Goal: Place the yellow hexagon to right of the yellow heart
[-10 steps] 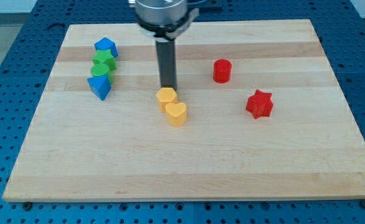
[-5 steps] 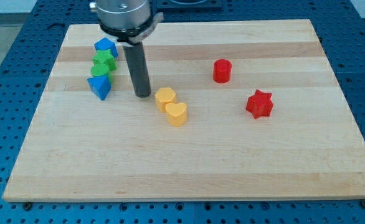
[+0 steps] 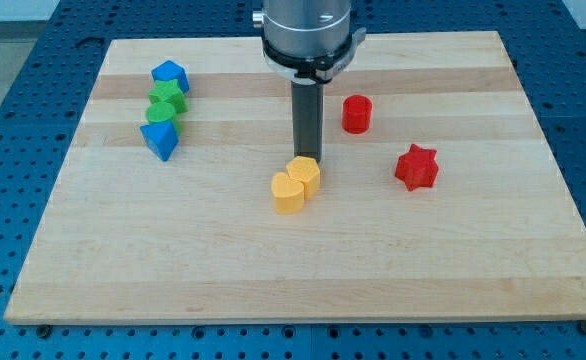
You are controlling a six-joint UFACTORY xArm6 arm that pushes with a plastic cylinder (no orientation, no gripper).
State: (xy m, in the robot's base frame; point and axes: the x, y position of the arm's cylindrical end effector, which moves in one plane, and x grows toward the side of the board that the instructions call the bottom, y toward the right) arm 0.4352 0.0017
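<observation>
The yellow hexagon (image 3: 306, 174) lies near the middle of the wooden board (image 3: 293, 260). It touches the yellow heart (image 3: 287, 192), sitting at the heart's upper right. My tip (image 3: 307, 157) stands just above the hexagon in the view, at or very near its top edge.
A red cylinder (image 3: 356, 114) and a red star (image 3: 416, 167) lie to the view's right of the tip. At the upper left a blue block (image 3: 170, 74), two green blocks (image 3: 165, 103) and another blue block (image 3: 160, 140) stand in a column.
The tip swung left of the yellow pair, then back to the right above the hexagon. The hexagon went from the heart's upper left to its upper right; the heart shifted slightly.
</observation>
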